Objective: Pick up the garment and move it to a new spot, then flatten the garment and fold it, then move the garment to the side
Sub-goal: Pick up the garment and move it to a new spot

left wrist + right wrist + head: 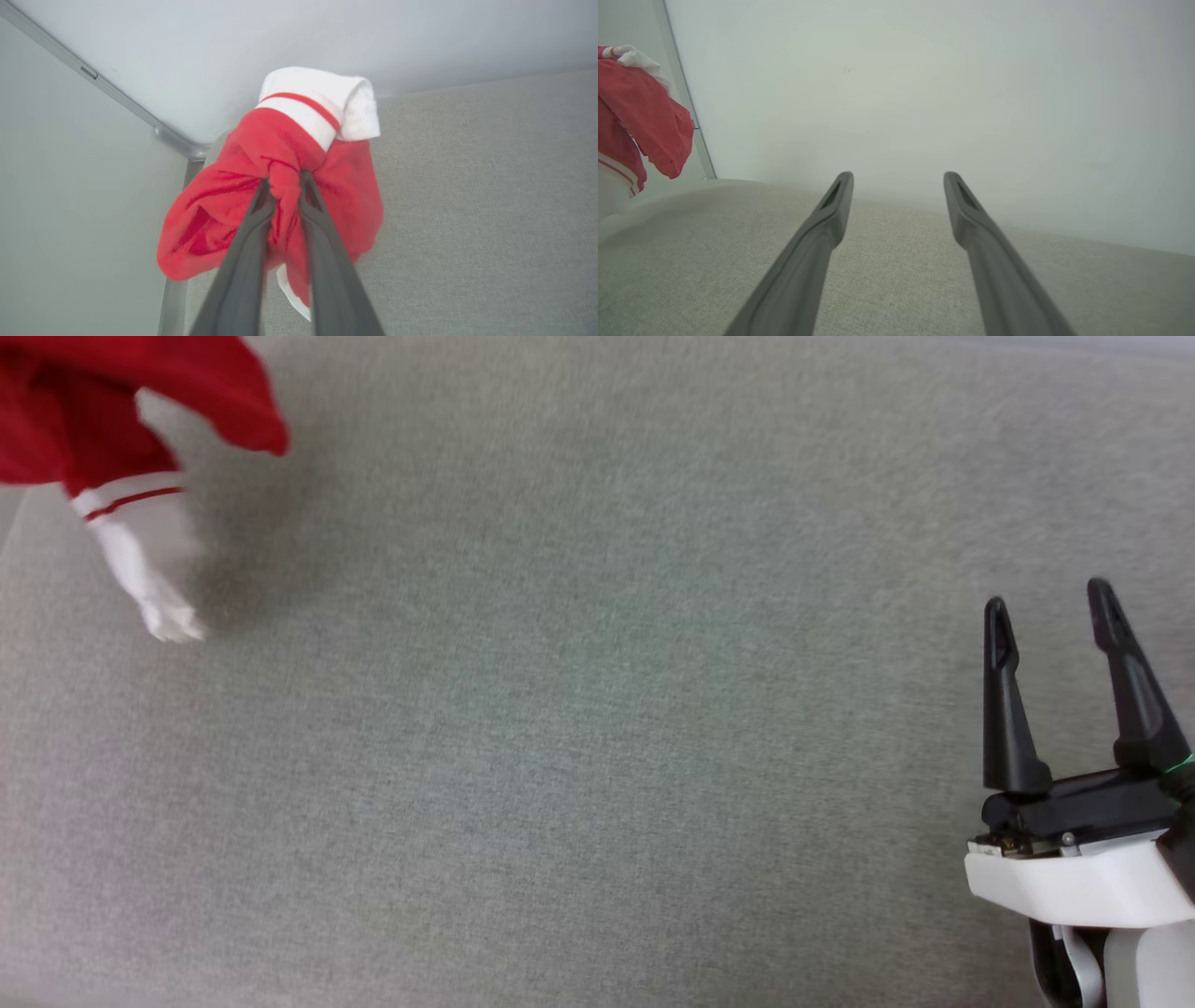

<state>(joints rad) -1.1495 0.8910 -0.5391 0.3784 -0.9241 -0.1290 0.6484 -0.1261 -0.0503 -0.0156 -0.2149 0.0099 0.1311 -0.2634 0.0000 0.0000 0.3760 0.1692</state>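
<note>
**L gripper** [285,182]: check the L wrist view, centre of frame. Both fingers are drawn nearly together and pinch a bunched fold of the shirt [243,205] between their tips. Red fabric bulges out on both sides of the fingers. A white sleeve [327,102] w/ a red stripe sits on top of the bundle, upper centre. A white edge hangs below, between the fingers, lower centre.

**Shirt location:** in the head view you find it in the upper left corner, cut off by the top & left frame edges.
- The red body is at the top. One white sleeve hangs down from it toward centre left, w/ striped trim [126,502] where red meets white.
- The fabric is motion-blurred.
- A soft shadow lies on the grey surface [597,728] just right of the sleeve.
- Sleeve tip touching the surface or not: cannot tell.

In the R wrist view the shirt shows at the upper left edge, raised above the surface, in front of a pale wall [924,93].

**R gripper** [1048,597]: lower right of the head view, fingers pointing up-frame. They are spread wide w/ nothing between them, well apart from the shirt. In the R wrist view you see the same wide gap, w/ bare surface & wall beyond.

**Other:** in the L wrist view, upper left, a metal strip [117,100] runs diagonally between two pale panels.
</note>
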